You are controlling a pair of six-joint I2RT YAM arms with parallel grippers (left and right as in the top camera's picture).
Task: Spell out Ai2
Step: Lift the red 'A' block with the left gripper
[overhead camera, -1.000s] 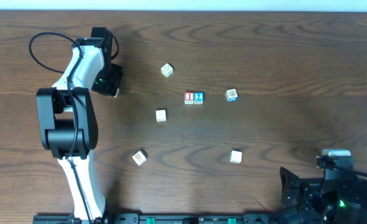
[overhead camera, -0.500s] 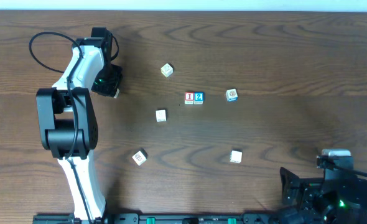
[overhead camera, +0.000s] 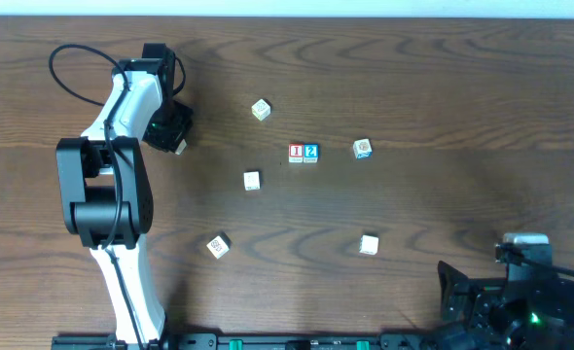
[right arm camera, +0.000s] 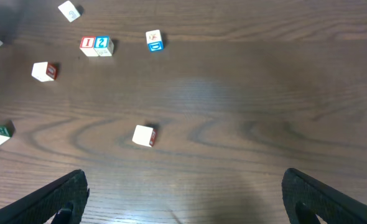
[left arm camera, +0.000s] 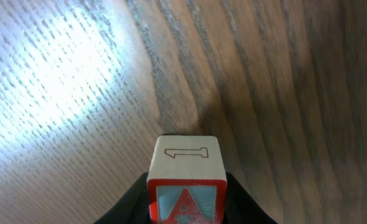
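1. At the 9 o'clock side of the table point(overhead camera: 443, 97), seen from overhead, we find the left gripper point(overhead camera: 170, 126); its jaws pinch the A cube point(left arm camera: 186, 186) from both sides.
2. The I cube point(overhead camera: 296, 153) and the 2 cube point(overhead camera: 310, 153) touch near the centre, in a row running from 9 to 3 o'clock.
3. From the jaws this row lies at about 3 o'clock; we judge the A cube must land just at 9 o'clock of the I cube.
4. The right gripper point(right arm camera: 185, 186) rests at 5 o'clock, jaws spread wide and holding nothing; the left gripper is the nearer one.
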